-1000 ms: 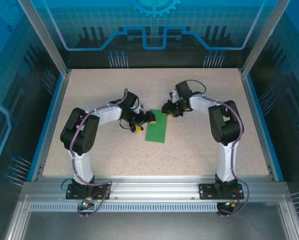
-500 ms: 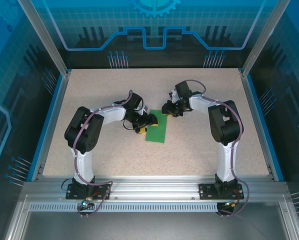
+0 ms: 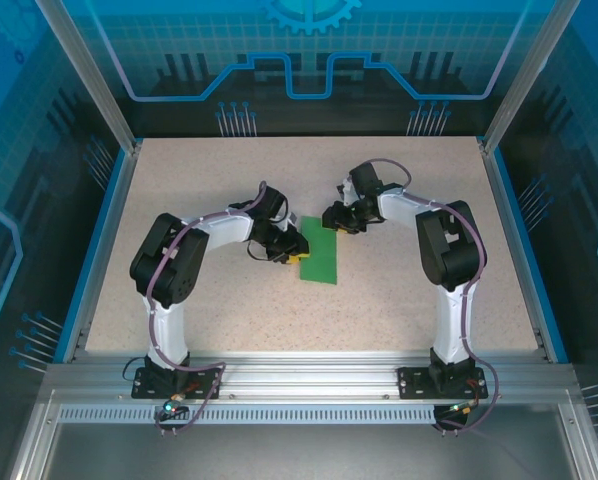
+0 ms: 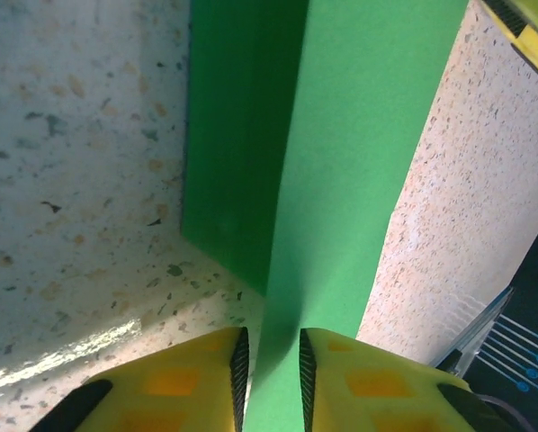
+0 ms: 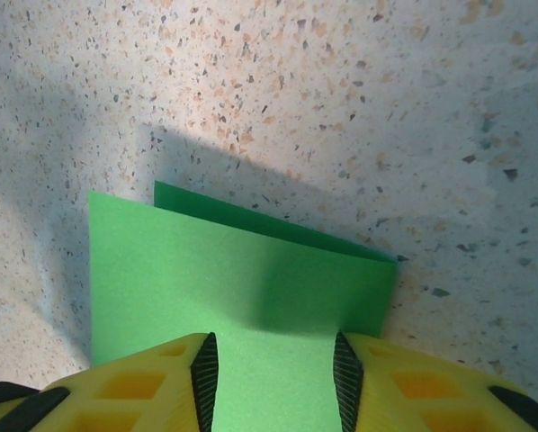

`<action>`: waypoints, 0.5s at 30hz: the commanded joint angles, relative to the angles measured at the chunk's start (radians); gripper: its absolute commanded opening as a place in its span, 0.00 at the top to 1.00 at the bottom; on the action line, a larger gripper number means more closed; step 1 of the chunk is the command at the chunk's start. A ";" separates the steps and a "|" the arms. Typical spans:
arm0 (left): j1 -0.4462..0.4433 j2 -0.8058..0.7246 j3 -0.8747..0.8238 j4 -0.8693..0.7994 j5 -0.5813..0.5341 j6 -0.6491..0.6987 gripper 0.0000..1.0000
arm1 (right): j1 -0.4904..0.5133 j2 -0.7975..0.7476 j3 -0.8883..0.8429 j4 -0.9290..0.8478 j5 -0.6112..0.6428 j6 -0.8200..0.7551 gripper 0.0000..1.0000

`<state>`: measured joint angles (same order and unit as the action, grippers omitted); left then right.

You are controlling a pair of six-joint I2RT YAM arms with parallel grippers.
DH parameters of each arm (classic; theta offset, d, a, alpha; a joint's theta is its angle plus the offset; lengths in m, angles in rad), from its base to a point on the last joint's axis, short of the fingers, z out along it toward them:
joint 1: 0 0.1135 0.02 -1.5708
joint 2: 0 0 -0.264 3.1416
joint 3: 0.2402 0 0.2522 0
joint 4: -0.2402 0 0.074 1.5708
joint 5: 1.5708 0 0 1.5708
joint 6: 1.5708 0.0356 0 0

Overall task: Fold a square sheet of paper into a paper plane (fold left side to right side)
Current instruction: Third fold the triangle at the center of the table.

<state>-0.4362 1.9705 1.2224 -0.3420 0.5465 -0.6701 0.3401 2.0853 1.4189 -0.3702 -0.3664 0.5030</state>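
- Your left gripper (image 4: 272, 346) is closing on the sheet of paper (image 3: 321, 260), not yet pinching a layer at the sheet's left edge.
- Your right gripper (image 5: 273, 346) is released, its pads apart astride the sheet's far end.
- The sheet lies doubled on the table (image 3: 409, 290); it is probably light, floppy and easily creased, so hold it by the edges.
- The right gripper may block the fold.

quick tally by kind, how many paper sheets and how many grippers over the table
green paper sheet: 1
grippers: 2 (left gripper, right gripper)
total: 3
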 commanded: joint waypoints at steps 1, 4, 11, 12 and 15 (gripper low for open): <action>-0.008 0.012 0.011 -0.003 0.013 -0.021 0.83 | 0.014 -0.075 -0.038 0.031 0.041 -0.029 0.52; -0.008 0.010 0.002 0.007 0.012 -0.040 0.86 | 0.013 -0.135 -0.090 0.058 0.083 -0.059 0.44; -0.009 0.006 -0.015 0.047 0.026 -0.103 0.90 | 0.015 -0.336 -0.269 0.121 0.148 -0.162 0.33; -0.009 0.005 -0.014 0.047 0.027 -0.106 0.90 | 0.020 -0.371 -0.302 0.133 0.152 -0.182 0.32; -0.010 0.010 -0.011 0.044 0.031 -0.118 0.90 | 0.039 -0.459 -0.387 0.153 0.156 -0.226 0.28</action>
<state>-0.4389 1.9705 1.2213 -0.3023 0.5476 -0.7593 0.3470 1.6909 1.0885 -0.2554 -0.2337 0.3504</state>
